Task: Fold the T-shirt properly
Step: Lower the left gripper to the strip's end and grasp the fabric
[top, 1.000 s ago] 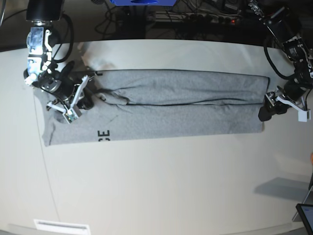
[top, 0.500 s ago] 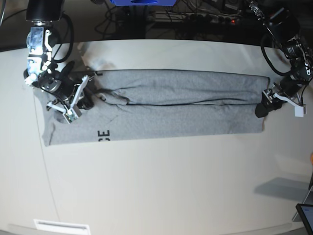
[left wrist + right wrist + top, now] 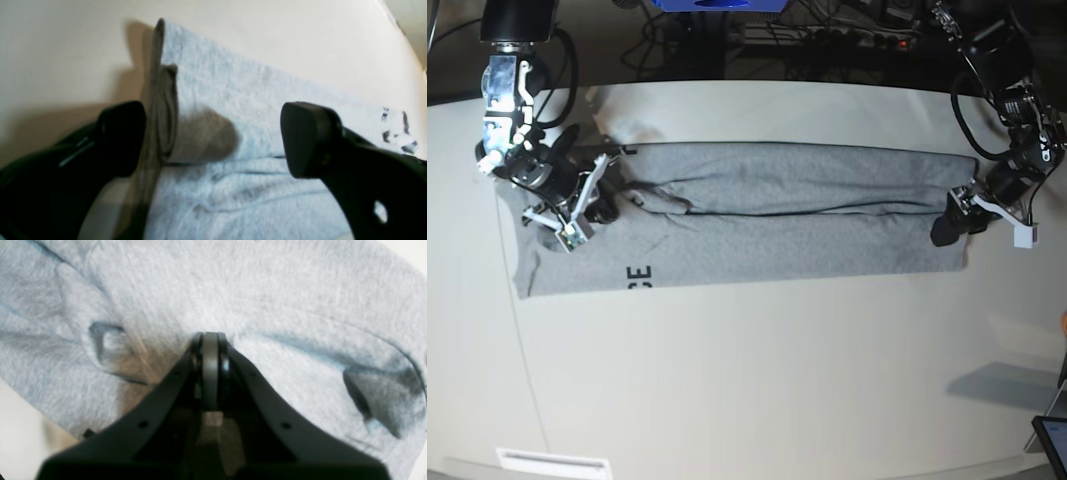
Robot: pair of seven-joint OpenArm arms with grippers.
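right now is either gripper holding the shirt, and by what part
The right gripper is shut on a fold of the T-shirt; the left gripper is open, straddling its end edge.

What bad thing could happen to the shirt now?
The left end effector is open around the T-shirt's stacked hem edge; if it closes badly it may catch only some layers, and the fold could slip apart. The right end effector is shut against the cloth, so pulling could bunch the wrinkles there.
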